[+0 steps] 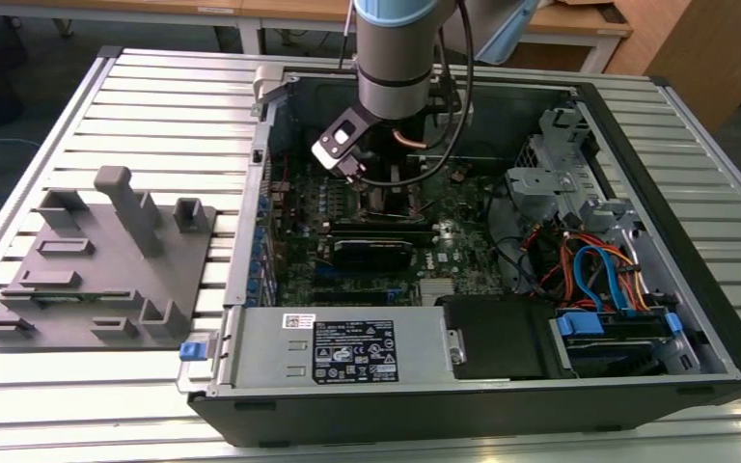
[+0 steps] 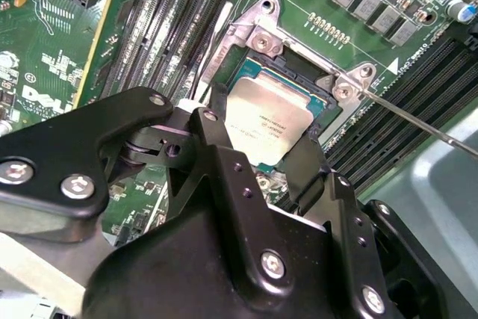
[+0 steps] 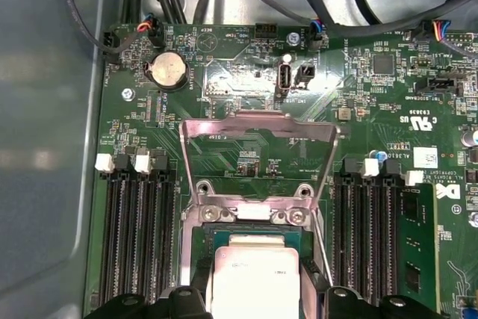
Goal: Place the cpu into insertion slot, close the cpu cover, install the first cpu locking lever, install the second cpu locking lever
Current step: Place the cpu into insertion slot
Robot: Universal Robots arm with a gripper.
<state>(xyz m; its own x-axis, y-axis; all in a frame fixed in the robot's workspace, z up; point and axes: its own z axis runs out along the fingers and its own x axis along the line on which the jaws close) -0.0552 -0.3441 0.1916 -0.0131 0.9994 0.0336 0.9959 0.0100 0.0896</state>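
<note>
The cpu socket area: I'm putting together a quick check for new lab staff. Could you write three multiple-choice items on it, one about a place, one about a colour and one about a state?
1. Where is the cpu?
A) on the grey fixture beside the case
B) at the insertion slot, by the gripper
C) on the power supply box

2. What colour is the circuit board?
A) red
B) white
C) green

3. How does the cpu cover stand?
A) open, tilted up off the slot
B) shut flat over the cpu
C) lying on the table outside the case

Answers:
1 B: the second wrist view shows the cpu at the slot, right by the gripper.
2 C: the board is green in both wrist views.
3 A: in the first wrist view the cover is raised and the board shows through its window.
</note>
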